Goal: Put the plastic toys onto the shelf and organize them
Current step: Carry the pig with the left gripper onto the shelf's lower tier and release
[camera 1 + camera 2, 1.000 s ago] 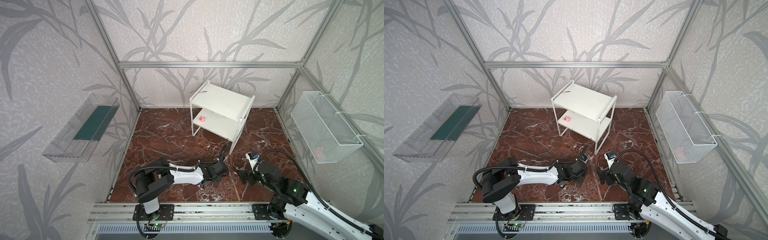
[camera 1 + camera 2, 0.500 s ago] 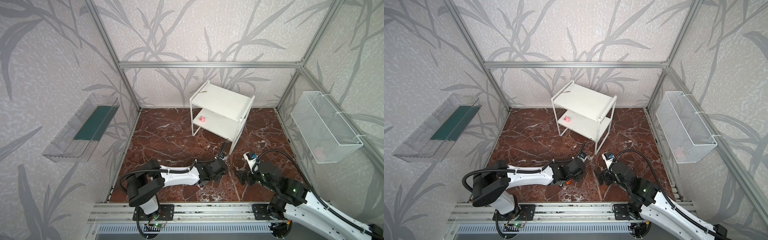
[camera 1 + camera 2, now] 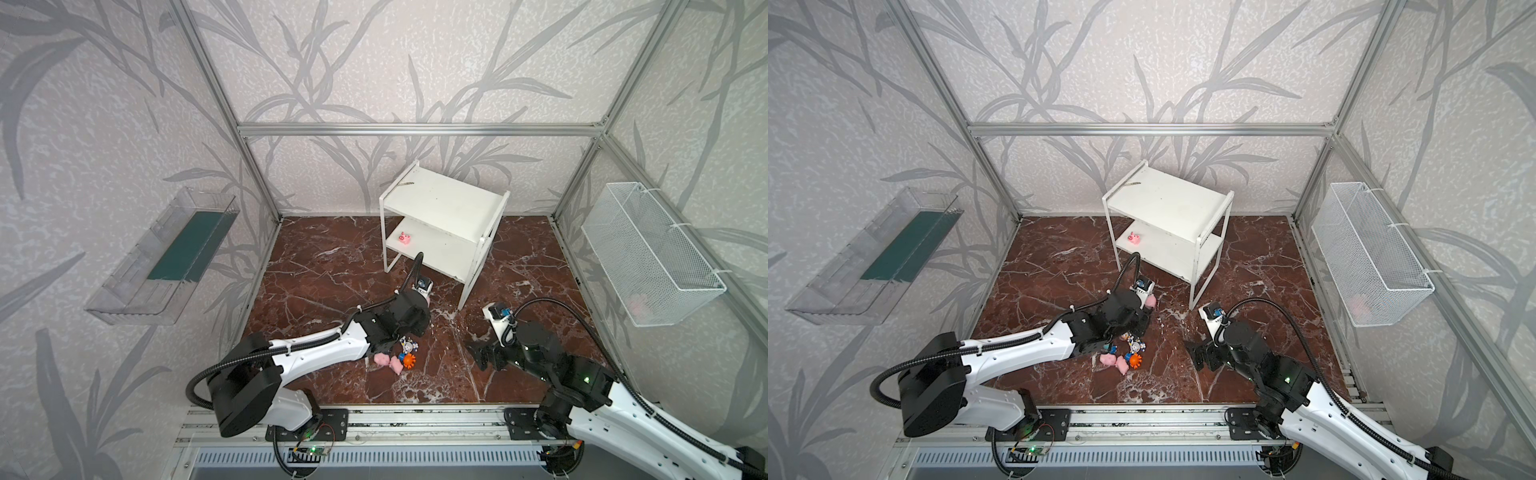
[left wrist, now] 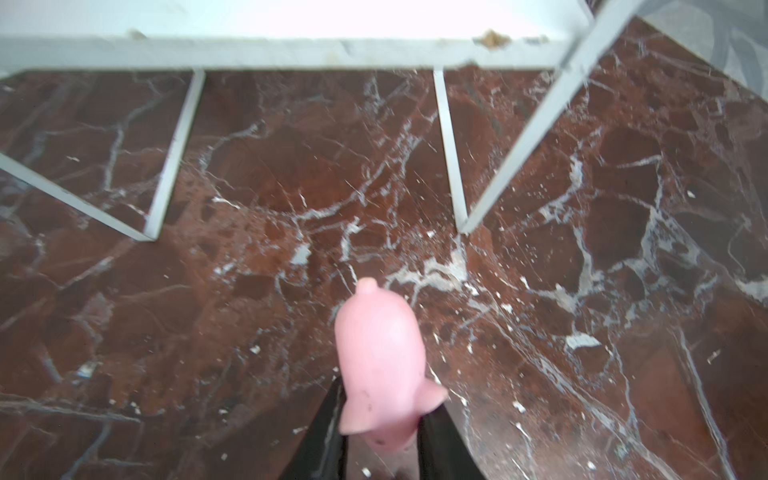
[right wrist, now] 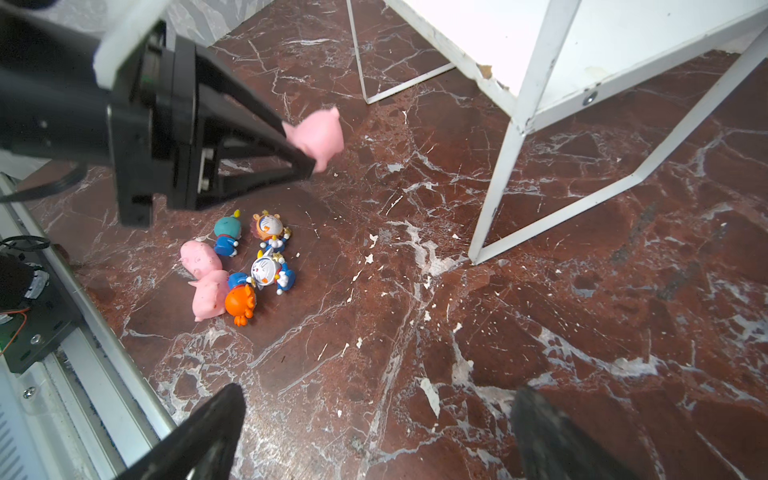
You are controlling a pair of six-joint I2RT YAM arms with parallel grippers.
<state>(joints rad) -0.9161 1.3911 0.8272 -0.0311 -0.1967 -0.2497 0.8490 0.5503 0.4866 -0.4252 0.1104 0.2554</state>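
Red-brown marble tabletop (image 3: 332,270) fills the cell between leaf-patterned walls. On the left side, the left tool (image 5: 299,147) is nearly closed on a pig (image 4: 378,345) and holds it above the tabletop, in front of the shelf (image 3: 444,203). The fingers pinch only one end, and most of the body sticks out past the tips. I think the step in hand is to carry this pig to the shelf. To do it well, the arm should rise enough to pass the front edge of the lower board and go in without touching the thin legs. It should then put the pig down beside the second pig (image 3: 405,237), which sits on this board near its left end, and open only when the pig rests there. Because the grip is so short, a quick turn may make the pig slip. Near the left tool, a pile (image 5: 239,270) of two pigs and four figurines lies on the tabletop, not yet sorted. On the right, the right tool (image 5: 378,388) is wide open and holds nothing, low over bare marble.
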